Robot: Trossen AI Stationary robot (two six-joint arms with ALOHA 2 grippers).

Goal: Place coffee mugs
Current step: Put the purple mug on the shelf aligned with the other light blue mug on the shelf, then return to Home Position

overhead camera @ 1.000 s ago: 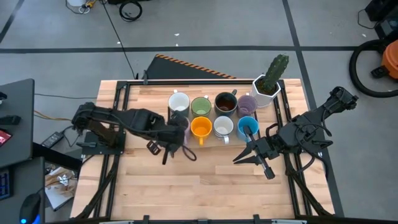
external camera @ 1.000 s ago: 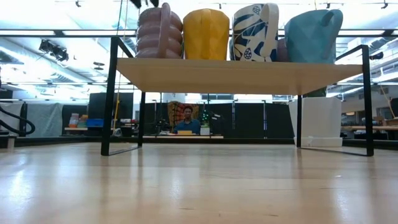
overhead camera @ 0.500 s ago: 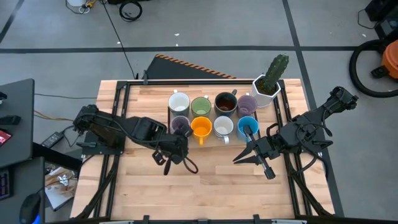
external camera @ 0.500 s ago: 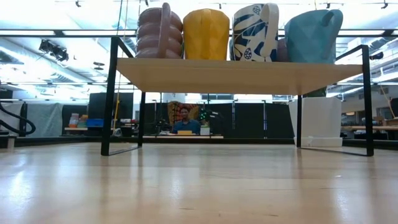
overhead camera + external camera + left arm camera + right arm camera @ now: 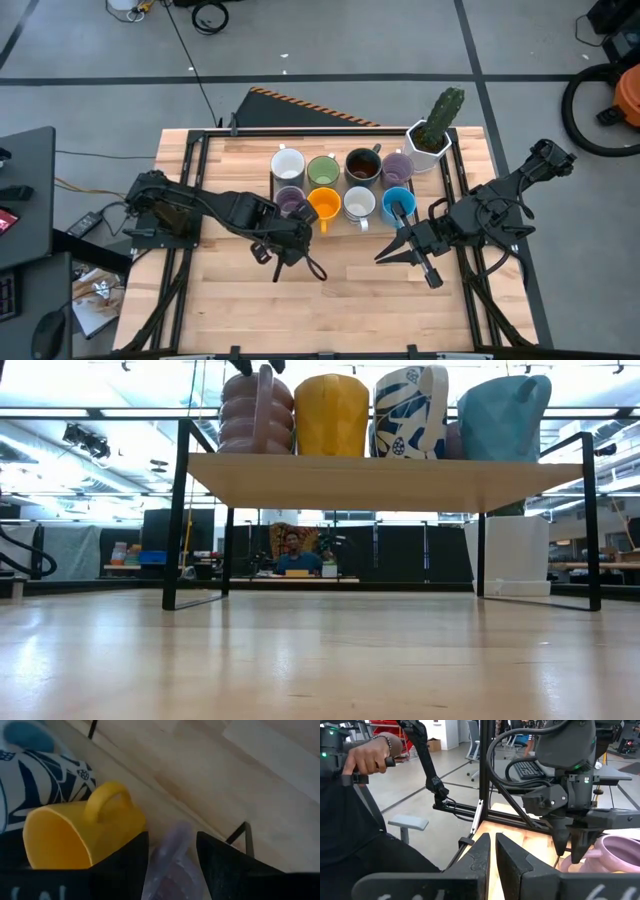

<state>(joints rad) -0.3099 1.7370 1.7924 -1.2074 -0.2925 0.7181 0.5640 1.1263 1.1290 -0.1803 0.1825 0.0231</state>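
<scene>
Eight coffee mugs stand in two rows on a raised wooden shelf (image 5: 380,480): white (image 5: 287,163), green (image 5: 322,170), dark brown (image 5: 362,166) and lavender (image 5: 398,167) behind; lavender (image 5: 291,203), orange (image 5: 322,204), patterned white (image 5: 358,204) and blue (image 5: 397,203) in front. My left gripper (image 5: 172,850) is open, slanting down from the near side. Its fingers stand on either side of the front lavender mug's handle (image 5: 170,857). My right gripper (image 5: 385,257) hangs shut above the table, right of centre, with nothing in it. My left gripper has one finger (image 5: 560,840) on each side of the front lavender mug's handle (image 5: 595,854), near its top, slanting down from the near side. I cannot tell whether the fingers touch it. The mug stands upright on the shelf.
A white pot with a cactus (image 5: 430,135) stands at the shelf's far right end. The shelf's black frame legs (image 5: 178,510) rest on the table. The near half of the table (image 5: 330,300) is bare wood. A person's hand (image 5: 370,755) shows beyond the table.
My left gripper has drawn back toward the table's near edge, a little to the right and down, tipping as it went. In the high view it still covers part of the front lavender mug. The mug has stayed where it was on the shelf.
</scene>
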